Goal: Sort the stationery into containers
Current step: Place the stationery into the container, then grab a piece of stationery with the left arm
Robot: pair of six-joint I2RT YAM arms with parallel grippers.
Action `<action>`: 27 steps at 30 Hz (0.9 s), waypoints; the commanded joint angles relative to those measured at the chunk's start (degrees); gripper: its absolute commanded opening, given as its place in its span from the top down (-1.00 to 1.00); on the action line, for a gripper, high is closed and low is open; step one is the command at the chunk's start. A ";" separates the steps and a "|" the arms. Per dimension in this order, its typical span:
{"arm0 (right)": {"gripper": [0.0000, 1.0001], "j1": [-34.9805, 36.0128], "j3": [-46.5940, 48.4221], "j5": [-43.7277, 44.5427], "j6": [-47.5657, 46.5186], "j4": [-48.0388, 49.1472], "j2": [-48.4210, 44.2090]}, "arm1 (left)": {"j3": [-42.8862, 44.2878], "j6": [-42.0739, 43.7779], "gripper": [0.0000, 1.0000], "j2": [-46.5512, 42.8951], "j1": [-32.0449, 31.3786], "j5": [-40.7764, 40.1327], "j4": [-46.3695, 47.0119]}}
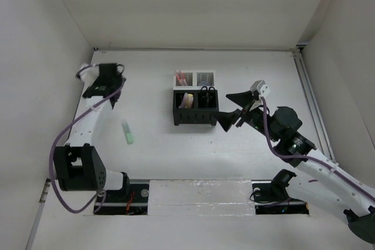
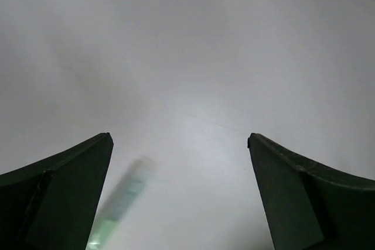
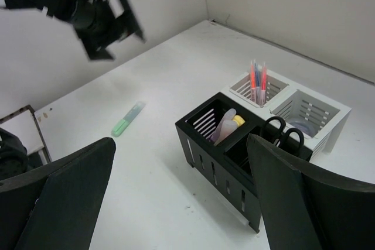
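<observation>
Top view: we see stubby green plastic highlighter [image 1: 128,132] lying flat on white table [image 1: 176,156], at 8 o'clock from black-and-white mesh organiser block [image 1: 195,106], well apart. We place left gripper [image 1: 103,81] at highlighter's 11 o'clock, right gripper [image 1: 231,109] at block's 3 o'clock.

Left wrist: left gripper [image 2: 179,139] spread wide, holding nothing; highlighter [image 2: 120,209] blurred at 7 o'clock.

Right wrist: right gripper [image 3: 179,141] spread wide, empty. We judge highlighter [image 3: 128,118] light, rigid, smooth and prone to roll; pinch mid-barrel across its width.
</observation>
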 commanded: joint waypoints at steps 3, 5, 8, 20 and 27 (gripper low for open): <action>-1.00 -0.40 4.09 -1.46 1.46 0.40 0.41 | -14.02 4.77 -1.00 -6.89 17.12 18.39 -7.67; -1.00 -0.40 3.56 -1.98 1.46 0.40 0.41 | -14.82 8.10 -0.97 -6.20 17.13 19.44 -8.28; -1.00 -0.40 3.56 -1.99 0.84 -1.18 -0.11 | -14.74 12.68 -0.95 -2.86 17.13 22.44 -8.27; -1.00 -0.40 3.03 -3.39 0.32 -2.33 0.32 | -10.96 17.00 -0.97 6.11 6.50 22.01 -9.33; -1.00 -0.40 3.03 -3.92 0.32 -2.33 -0.81 | -11.57 17.00 -0.80 9.27 4.91 21.38 -8.55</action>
